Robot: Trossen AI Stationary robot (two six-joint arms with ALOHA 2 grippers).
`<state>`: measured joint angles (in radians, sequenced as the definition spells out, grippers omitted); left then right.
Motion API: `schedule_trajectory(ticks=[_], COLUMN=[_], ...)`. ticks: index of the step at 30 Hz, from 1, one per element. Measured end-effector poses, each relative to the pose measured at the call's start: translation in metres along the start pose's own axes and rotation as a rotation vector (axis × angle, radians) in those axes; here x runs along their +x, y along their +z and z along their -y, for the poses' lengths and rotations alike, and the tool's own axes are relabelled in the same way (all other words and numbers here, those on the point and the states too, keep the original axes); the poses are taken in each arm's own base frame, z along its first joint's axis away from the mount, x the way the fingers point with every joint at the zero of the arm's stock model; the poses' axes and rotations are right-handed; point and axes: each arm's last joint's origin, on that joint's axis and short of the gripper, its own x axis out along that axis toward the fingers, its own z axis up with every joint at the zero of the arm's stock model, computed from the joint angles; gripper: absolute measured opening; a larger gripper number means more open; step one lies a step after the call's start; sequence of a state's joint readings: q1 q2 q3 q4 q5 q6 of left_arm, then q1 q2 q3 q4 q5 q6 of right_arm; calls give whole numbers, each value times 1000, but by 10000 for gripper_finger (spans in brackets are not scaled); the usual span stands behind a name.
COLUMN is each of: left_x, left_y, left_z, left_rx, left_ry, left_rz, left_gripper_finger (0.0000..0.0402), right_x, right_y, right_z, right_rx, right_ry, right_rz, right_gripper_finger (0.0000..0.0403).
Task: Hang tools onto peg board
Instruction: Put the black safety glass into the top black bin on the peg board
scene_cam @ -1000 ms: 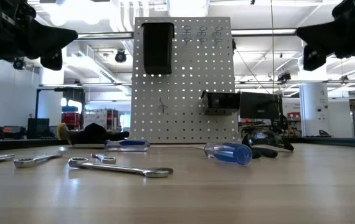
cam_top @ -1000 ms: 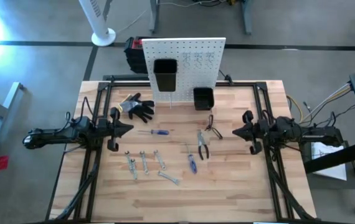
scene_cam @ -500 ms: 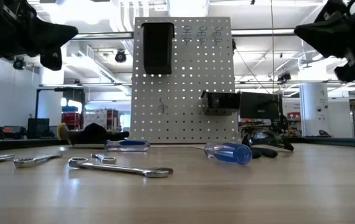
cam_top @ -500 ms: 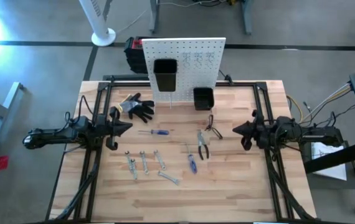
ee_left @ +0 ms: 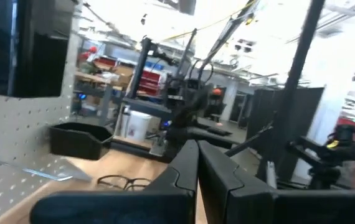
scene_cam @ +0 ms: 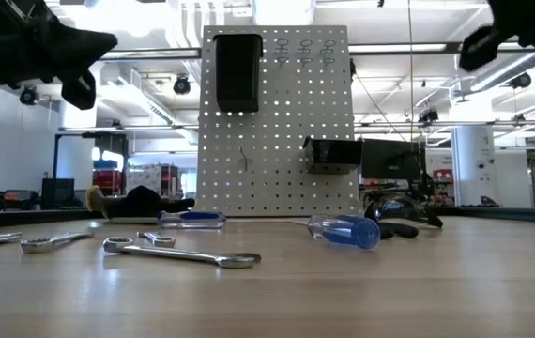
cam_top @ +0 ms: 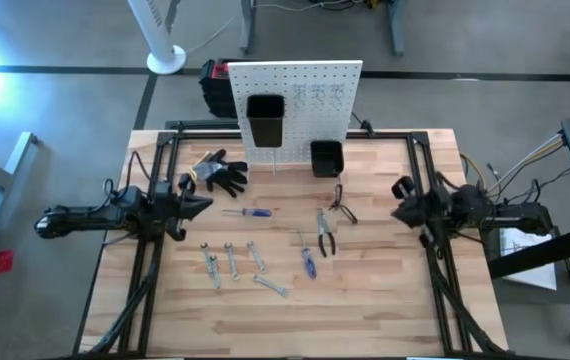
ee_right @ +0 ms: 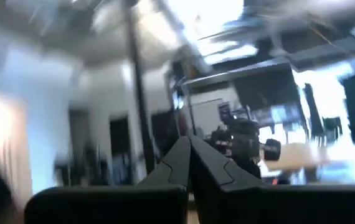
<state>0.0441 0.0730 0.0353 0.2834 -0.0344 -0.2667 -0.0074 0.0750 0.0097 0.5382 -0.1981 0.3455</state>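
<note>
The white peg board point(cam_top: 295, 100) stands upright at the table's far side with two black bins point(cam_top: 265, 118) point(cam_top: 326, 157) on it. On the table lie two blue-handled screwdrivers point(cam_top: 248, 212) point(cam_top: 308, 263), one pair of pliers point(cam_top: 325, 232) point(cam_top: 342, 203) and several silver wrenches point(cam_top: 232, 260). My left gripper point(cam_top: 208, 205) hovers shut at the left, above the table, pointing right; its fingers meet in the left wrist view point(ee_left: 196, 149). My right gripper point(cam_top: 395, 212) hovers shut at the right, high above the table point(scene_cam: 469, 52), pointing left; it also shows in the right wrist view point(ee_right: 189, 144). Both are empty.
Black work gloves point(cam_top: 220, 172) lie on the table left of the peg board's foot. In the low view a wrench point(scene_cam: 183, 253) and a screwdriver point(scene_cam: 347, 230) lie in front of the board point(scene_cam: 277, 122). Bare wood shows along the table's near edge point(cam_top: 295, 330).
My right gripper has turned about its wrist and risen, going toward the top right of the low view. My left gripper has also turned about its wrist while staying in place. The tools have not moved.
</note>
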Motion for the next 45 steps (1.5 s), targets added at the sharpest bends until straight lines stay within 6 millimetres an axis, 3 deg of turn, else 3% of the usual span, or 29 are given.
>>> schedule_trajectory(ticks=[6, 12, 17, 21, 29, 37, 41, 45], left_x=[14, 47, 86, 115, 145, 154, 152, 138], left_y=[16, 46, 59, 48, -3, -35, -37, -36], left_z=[5, 15, 20, 18, 5, -4, -5, -8], left_rx=[26, 160, 282, 319, 266, 222, 210, 243], left_ry=[39, 50, 53, 58, 106, 145, 204, 323], left_rz=[-91, -264, -375, -481, -714, -829, -891, -940], left_gripper_finger=[0, 0, 0, 1, 62, 132, 142, 143], right_x=[0, 0, 0, -2, -1, -4, 8, 25], right_y=[0, -2, -27, -46, -62, -80, -77, -68], right_z=[1, 3, 16, 25, 32, 39, 43, 50], right_rx=[103, 147, 321, 383, 356, 361, 370, 371], right_ry=[-34, -65, -324, -512, -590, -738, -846, -985], right_rz=[16, -7, -173, -304, -435, -603, -634, -714], right_gripper_finger=[0, 0, 0, 0, 11, 106, 148, 159])
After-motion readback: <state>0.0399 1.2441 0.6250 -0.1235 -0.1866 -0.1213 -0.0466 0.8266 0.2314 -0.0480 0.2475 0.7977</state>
